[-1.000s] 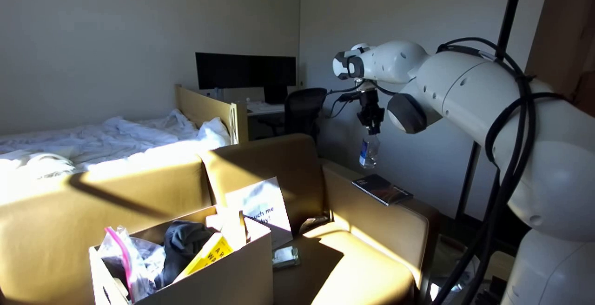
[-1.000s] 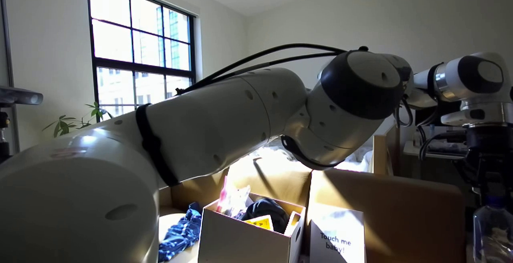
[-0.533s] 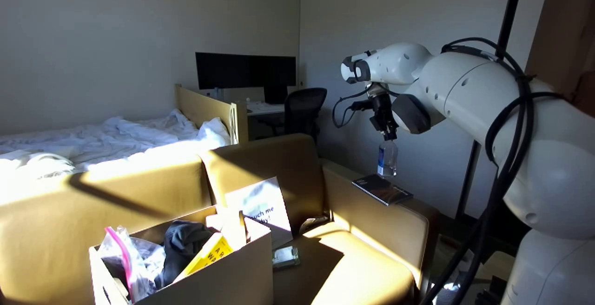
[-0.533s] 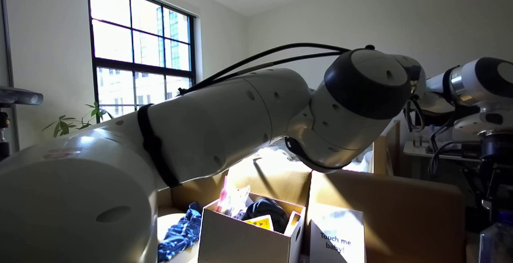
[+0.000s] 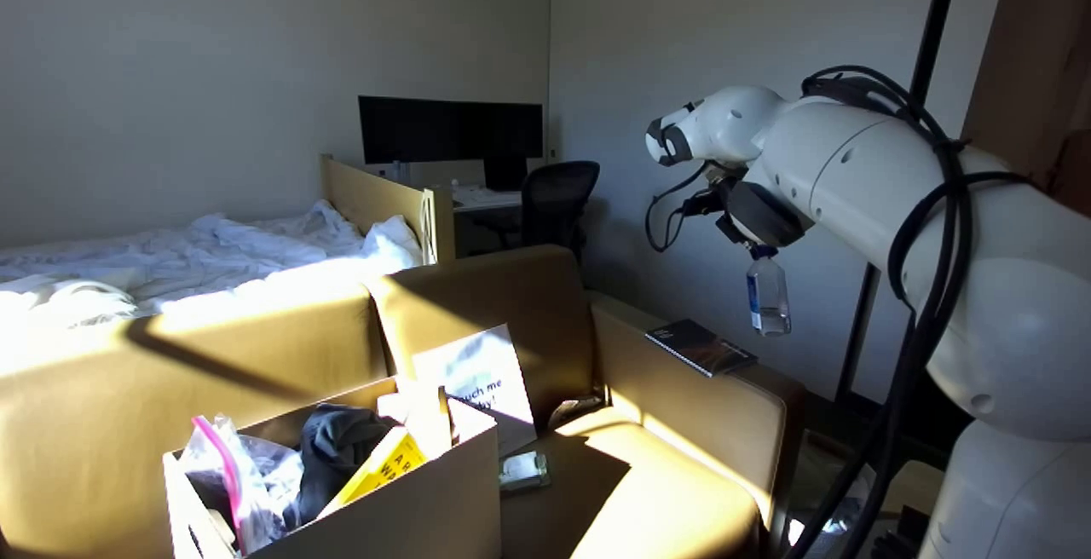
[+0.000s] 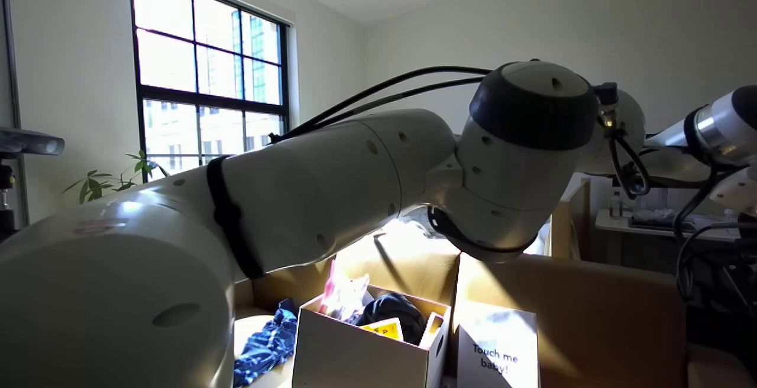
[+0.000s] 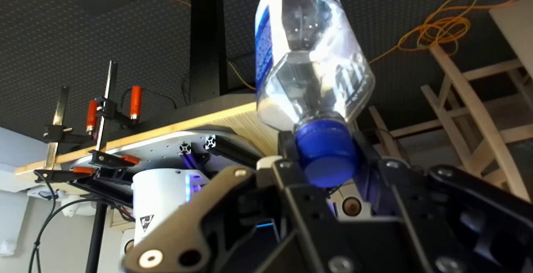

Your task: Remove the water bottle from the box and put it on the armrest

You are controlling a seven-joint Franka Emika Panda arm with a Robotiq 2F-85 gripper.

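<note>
The water bottle (image 7: 312,73), clear with a blue cap and a blue-and-white label, hangs from my gripper (image 7: 325,150), whose two fingers are shut around the cap. In an exterior view the bottle (image 5: 769,296) leans slightly, its base downward, higher than the tan armrest (image 5: 695,414). Whether it is over the armrest or past its outer side I cannot tell. The arm hides most of the gripper there. The cardboard box (image 5: 418,504) sits on the couch, holding a plastic bag, dark cloth and a yellow item.
A dark spiral notebook (image 5: 701,347) lies on top of the armrest. A white sign (image 5: 482,380) leans on the couch back beside the box. Blue crumpled cloth (image 6: 266,343) is on the box's far side from the sign. A floor pole and hanging cables are near the arm.
My gripper has carried the bottle away from the couch seat, past the notebook, and drawn closer to the arm's base. The bottle has tilted and left one exterior picture.
</note>
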